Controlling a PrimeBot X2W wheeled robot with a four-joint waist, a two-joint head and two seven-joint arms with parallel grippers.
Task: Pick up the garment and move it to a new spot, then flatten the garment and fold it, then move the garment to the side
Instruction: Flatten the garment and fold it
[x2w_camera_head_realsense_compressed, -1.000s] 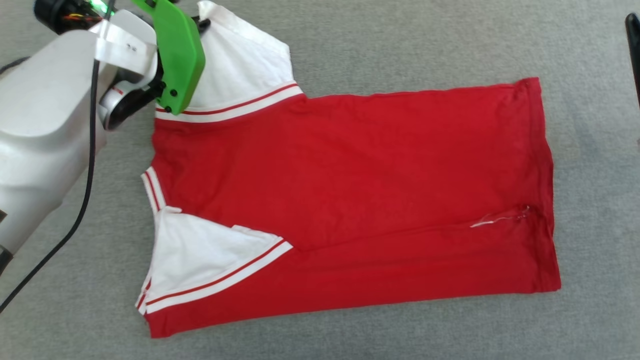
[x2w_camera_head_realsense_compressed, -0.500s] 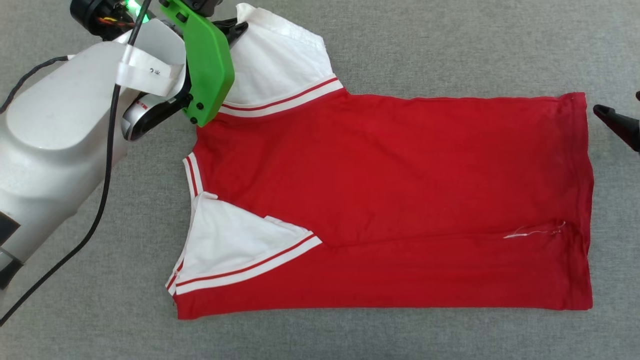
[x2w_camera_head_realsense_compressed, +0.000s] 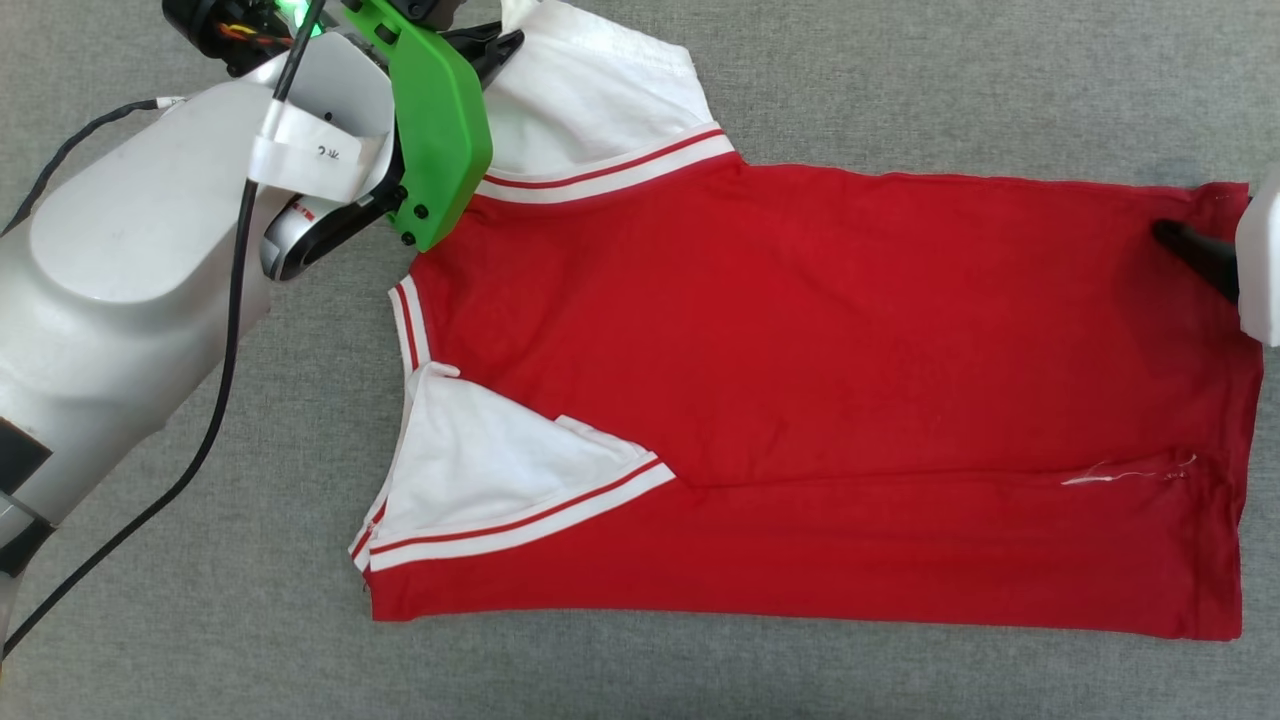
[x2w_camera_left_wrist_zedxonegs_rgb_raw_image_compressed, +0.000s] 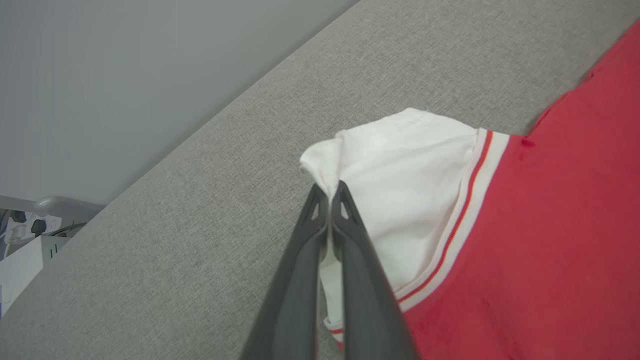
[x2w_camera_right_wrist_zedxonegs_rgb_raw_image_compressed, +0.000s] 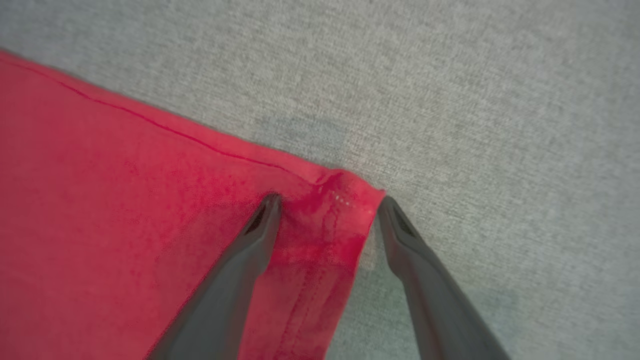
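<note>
Where left claw (x2w_camera_left_wrist_zedxonegs_rgb_raw_image_compressed: 329, 192) pinches, soft garment (x2w_camera_head_realsense_compressed: 800, 350) bunches.

- Camera framing shifts: the garment (x2w_camera_head_realsense_compressed: 800, 350) lies further right in frame.
- The right gripper (x2w_camera_right_wrist_zedxonegs_rgb_raw_image_compressed: 327, 202), earlier clear of it, now straddles its upper-right hem corner (x2w_camera_head_realsense_compressed: 1215, 195).

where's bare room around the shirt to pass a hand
Free: grey surface below the garment, and above its body right of the top sleeve. Crowded: top left at the left pincer, right hem at the right pincer.
</note>
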